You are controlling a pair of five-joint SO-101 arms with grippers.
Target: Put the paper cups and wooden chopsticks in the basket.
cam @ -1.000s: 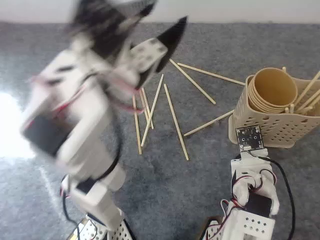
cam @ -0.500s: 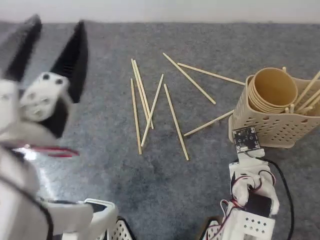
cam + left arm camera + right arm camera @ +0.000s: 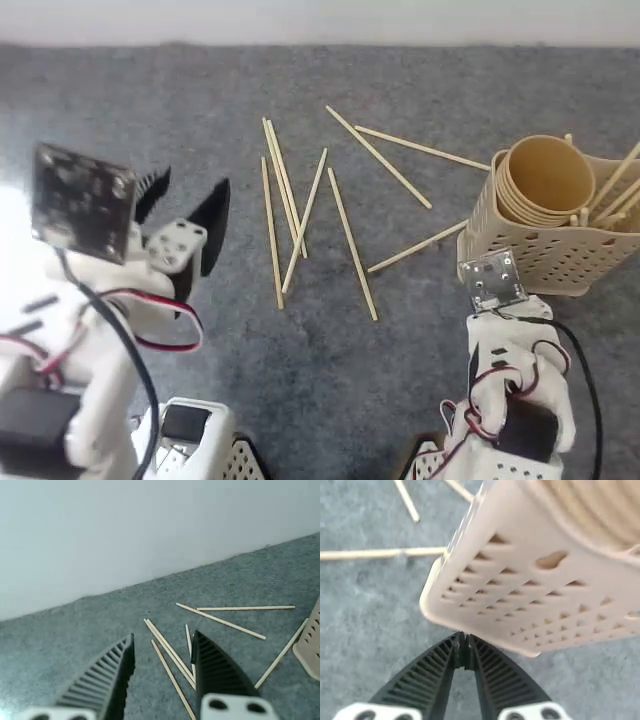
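Several wooden chopsticks (image 3: 305, 220) lie scattered on the grey carpet in the middle. A beige perforated basket (image 3: 560, 260) stands at the right, holding stacked paper cups (image 3: 545, 178) and a few chopsticks. My left gripper (image 3: 197, 178) is open and empty, left of the scattered sticks; its wrist view shows the chopsticks (image 3: 170, 652) beyond the open left gripper (image 3: 163, 637). My right gripper (image 3: 464, 641) is shut and empty, with its tips at the foot of the basket (image 3: 545, 580) wall.
The right arm (image 3: 510, 370) stands just in front of the basket. A pale wall runs along the far edge of the carpet (image 3: 420, 400). One chopstick (image 3: 380, 554) lies beside the basket's corner. A bright glare patch marks the left edge.
The left arm swung from above the chopsticks out to the left and drew back toward its base, gripper still open. The right arm shifted only slightly.
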